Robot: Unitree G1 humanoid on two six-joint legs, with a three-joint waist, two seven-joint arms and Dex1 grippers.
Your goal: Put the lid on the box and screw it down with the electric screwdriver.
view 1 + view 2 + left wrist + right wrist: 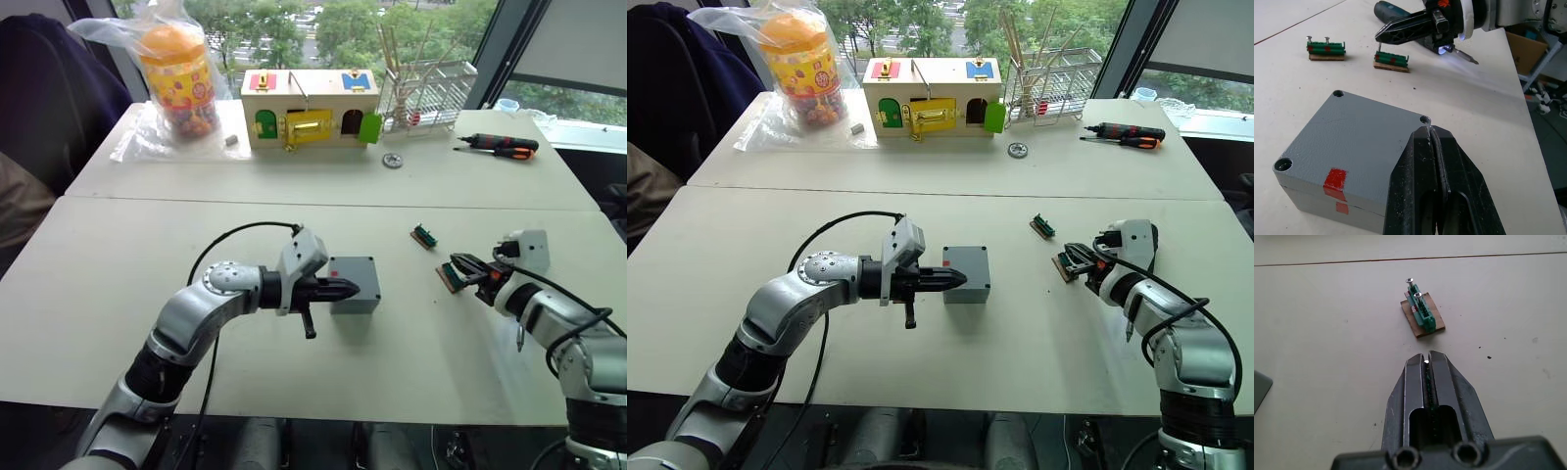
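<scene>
Over at nine o'clock the left gripper (338, 289) reaches in level across the table (118, 294), its two black fingers pressed tight together with nothing between them, and its tip sits just over the near edge of the lid (351, 276). From the left wrist view that tip hovers right by one corner screw hole. The lid already lies flat on the box (355, 299), the two grey pieces lined up, with a red tape mark running across the seam on one side wall.

Toward two o'clock from the box lies a small green terminal block (424, 235) on a brown backing, apart from everything else. At three o'clock a second green block (451, 277) lies directly under the tip of the right gripper (468, 266), whose fingers are likewise closed; a glint of a screw head shows right at their tips, though I cannot tell whether they pinch it. The electric screwdriver (1400, 12) is carried off the table alongside that arm's wrist, its metal bit (1467, 57) pointing outward.

Far back at twelve o'clock stands a wooden box with coloured doors (309, 108), and at one o'clock a black-and-orange hand screwdriver (502, 146).
</scene>
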